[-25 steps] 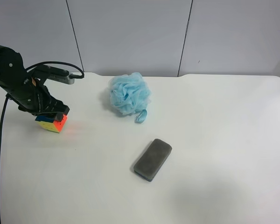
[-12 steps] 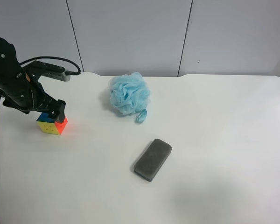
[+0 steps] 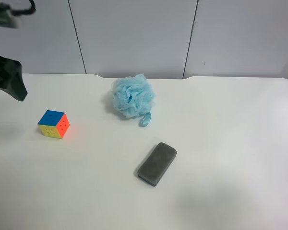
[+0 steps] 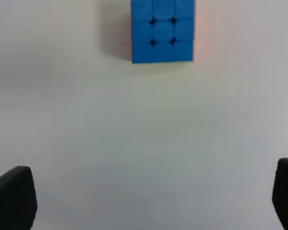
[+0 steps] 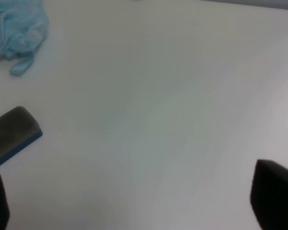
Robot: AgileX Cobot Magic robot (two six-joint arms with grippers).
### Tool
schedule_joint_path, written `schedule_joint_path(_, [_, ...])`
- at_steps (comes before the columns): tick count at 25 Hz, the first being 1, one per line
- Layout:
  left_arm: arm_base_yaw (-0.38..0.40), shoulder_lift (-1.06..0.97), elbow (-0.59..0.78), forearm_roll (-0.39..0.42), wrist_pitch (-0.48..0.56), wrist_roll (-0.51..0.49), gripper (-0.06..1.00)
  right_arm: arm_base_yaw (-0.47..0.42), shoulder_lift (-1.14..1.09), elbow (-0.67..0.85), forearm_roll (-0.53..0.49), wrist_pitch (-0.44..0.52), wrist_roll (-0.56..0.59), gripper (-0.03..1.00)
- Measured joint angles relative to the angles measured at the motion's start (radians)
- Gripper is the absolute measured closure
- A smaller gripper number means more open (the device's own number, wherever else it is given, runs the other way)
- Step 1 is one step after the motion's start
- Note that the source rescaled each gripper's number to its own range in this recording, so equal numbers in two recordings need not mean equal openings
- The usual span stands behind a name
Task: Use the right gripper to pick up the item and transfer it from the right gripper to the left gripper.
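The item, a puzzle cube with blue top, yellow and orange sides, sits alone on the white table at the exterior high view's left. The left wrist view looks straight down on its blue face. My left gripper is open and empty, well above and back from the cube; in the exterior high view it shows as a black shape at the left edge. My right gripper is open and empty, and only its two dark fingertips show. The right arm is out of the exterior high view.
A light-blue mesh puff lies at the table's back middle and also shows in the right wrist view. A grey rectangular pad lies near the centre, and the right wrist view shows it near the gripper.
The left gripper was down on the cube; it has let go and pulled up and away to the exterior high view's upper left. The cube stays on the table.
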Motion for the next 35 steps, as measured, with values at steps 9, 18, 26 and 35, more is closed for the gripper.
schedule_joint_path(9, [0.0, -0.45, 0.157, -0.015, 0.111, -0.016, -0.05, 0.0, 0.0, 0.0, 0.0, 0.0, 0.0, -0.03])
schedule_joint_path(18, [0.0, -0.94, 0.354, -0.015, 0.127, -0.019, -0.05, -0.001, 0.0, 0.0, 0.0, 0.0, 0.0, -0.03])
schedule_joint_path(26, [0.0, -1.237, 0.426, -0.022, 0.13, -0.019, -0.05, -0.001, 0.0, 0.0, 0.0, 0.0, 0.0, -0.03])
schedule_joint_path(35, [0.0, -1.292, 0.542, -0.02, 0.11, -0.019, -0.06, -0.001, 0.0, 0.0, 0.0, 0.0, 0.0, -0.03])
